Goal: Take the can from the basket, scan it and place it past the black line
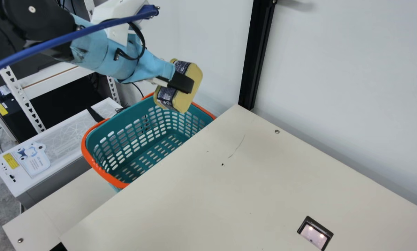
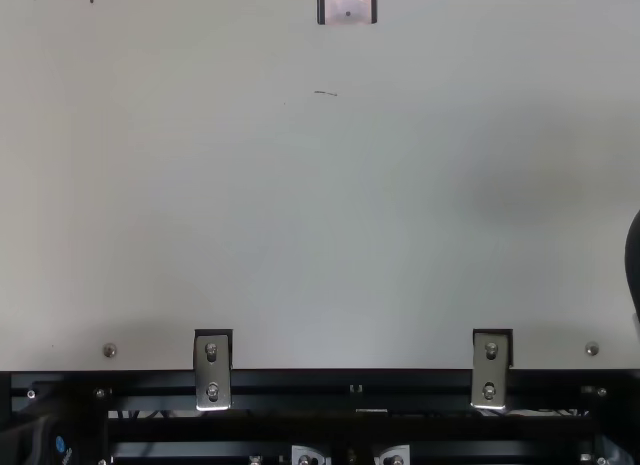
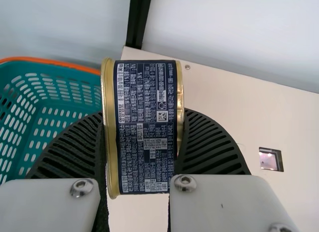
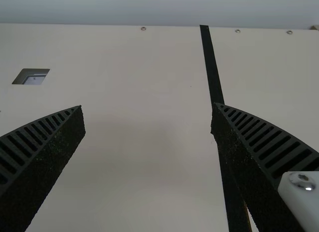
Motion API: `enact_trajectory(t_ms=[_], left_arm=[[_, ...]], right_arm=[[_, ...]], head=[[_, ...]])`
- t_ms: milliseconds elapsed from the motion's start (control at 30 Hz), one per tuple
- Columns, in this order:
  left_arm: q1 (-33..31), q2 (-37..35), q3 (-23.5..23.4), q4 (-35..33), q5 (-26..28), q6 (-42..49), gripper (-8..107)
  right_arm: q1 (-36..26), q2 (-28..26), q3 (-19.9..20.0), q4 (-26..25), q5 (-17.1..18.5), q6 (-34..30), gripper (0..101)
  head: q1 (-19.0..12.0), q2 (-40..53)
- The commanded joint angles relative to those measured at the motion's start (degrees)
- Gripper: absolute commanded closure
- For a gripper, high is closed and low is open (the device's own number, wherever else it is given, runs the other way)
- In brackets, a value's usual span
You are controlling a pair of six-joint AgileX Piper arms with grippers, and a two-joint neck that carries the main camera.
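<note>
Our left hand (image 3: 143,123) grips can (image 3: 147,92) near basket (image 1: 96,168); scanner (image 1: 313,236) lies to can's right; our right hand (image 4: 148,108) open.

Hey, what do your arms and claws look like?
My left arm has black and light-blue sections, a looping black cable and a blue cord across it. My left claw and right claw have black, ribbed, tapering fingers with white, screwed mounts.

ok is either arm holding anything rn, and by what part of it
The left gripper holds the can, jaws across its two flat ends; the right gripper holds nothing.
</note>
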Motion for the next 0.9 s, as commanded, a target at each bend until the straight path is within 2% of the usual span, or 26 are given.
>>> enact_trajectory(t_ms=[0, 600, 867], left_arm=[[-1.60, -0.35, 0.23, 0.99, -0.67, -0.62, 89], [-10.31, -0.77, 0.83, 8.83, -2.74, -3.94, 89], [-11.24, 0.69, -0.51, 9.47, -0.65, -4.81, 89]], right_arm=[[0.00, 0.00, 0.00, 0.00, 0.00, 0.00, 0], [0.00, 0.00, 0.00, 0.00, 0.00, 0.00, 0], [0.00, 0.00, 0.00, 0.00, 0.00, 0.00, 0]], head=[[-2.13, 0.96], [-2.13, 0.96], [-2.13, 0.96]])
